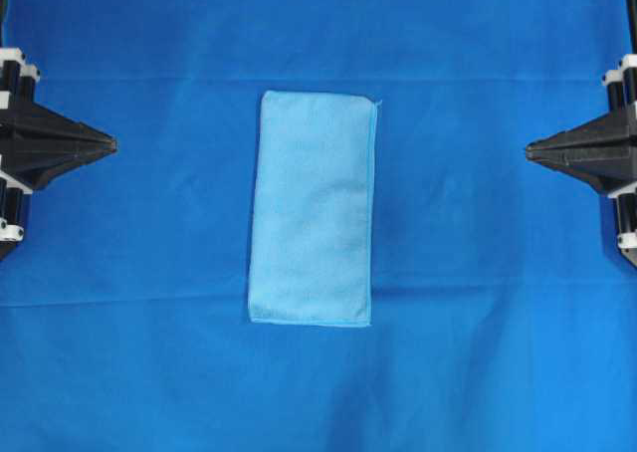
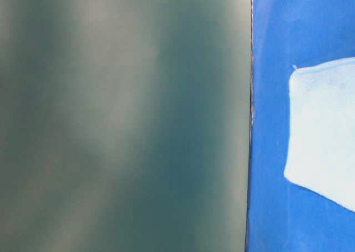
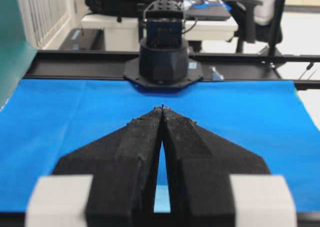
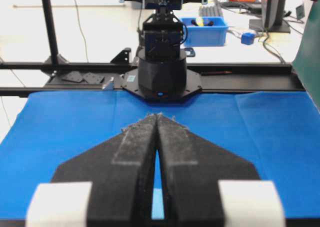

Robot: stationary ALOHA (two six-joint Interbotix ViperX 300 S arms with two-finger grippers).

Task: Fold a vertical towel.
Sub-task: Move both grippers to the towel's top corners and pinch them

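The towel (image 1: 314, 208), a light sky-blue cloth, lies flat as a tall rectangle in the middle of the table, long side running near to far. Part of the towel (image 2: 324, 132) also shows at the right of the table-level view. My left gripper (image 1: 113, 145) sits at the left edge, shut, tips touching, far from the towel. My right gripper (image 1: 528, 150) sits at the right edge, also shut and empty. In the wrist views the left gripper (image 3: 162, 108) and the right gripper (image 4: 157, 115) each show closed tips, with a sliver of towel through the slit behind them.
A darker royal-blue table cloth (image 1: 478, 64) covers the whole table, with faint creases. A blurred grey-green panel (image 2: 122, 119) fills most of the table-level view. Each wrist view shows the opposite arm's base (image 3: 163, 62) (image 4: 161, 69) at the table's far side.
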